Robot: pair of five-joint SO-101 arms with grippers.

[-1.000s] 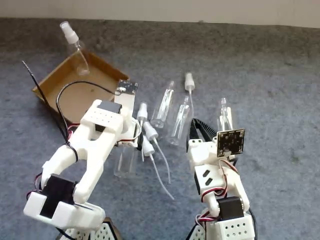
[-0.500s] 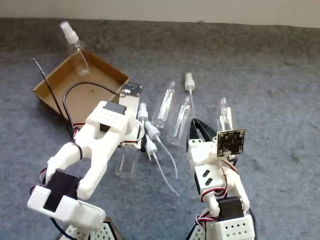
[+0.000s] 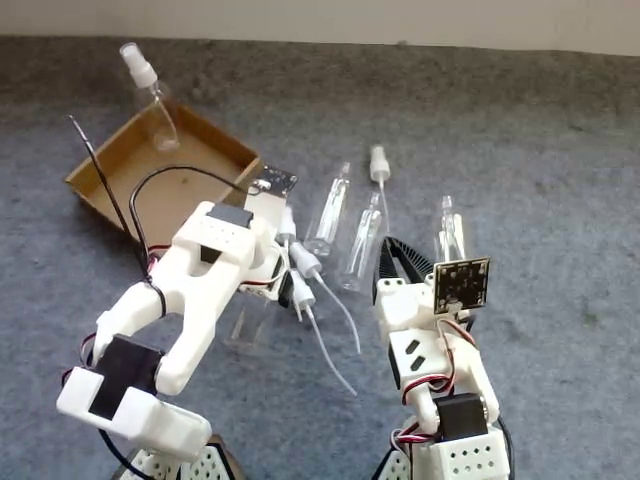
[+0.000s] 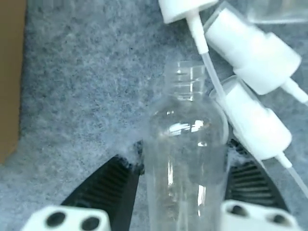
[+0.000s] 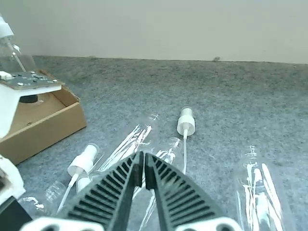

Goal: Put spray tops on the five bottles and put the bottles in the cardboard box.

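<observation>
Left gripper [image 4: 185,166] is down over the uncapped bottle [image 4: 185,130], which lies on the grey carpet [image 3: 540,150]. There's a jaw on each side, but I'd not call it clamped yet, with the open neck poking clear, ready to take a top. Three loose spray tops [image 4: 255,53] lie right beside it, one touching its shoulder, handy for that. Right gripper [image 5: 143,171] hangs above the bare bottles [image 3: 328,208] with jaws together and nothing held, and it's likely the one to bring a top over. One capped bottle [image 3: 155,110] leans in the far corner of the cardboard box [image 3: 100,185], so four to go.
</observation>
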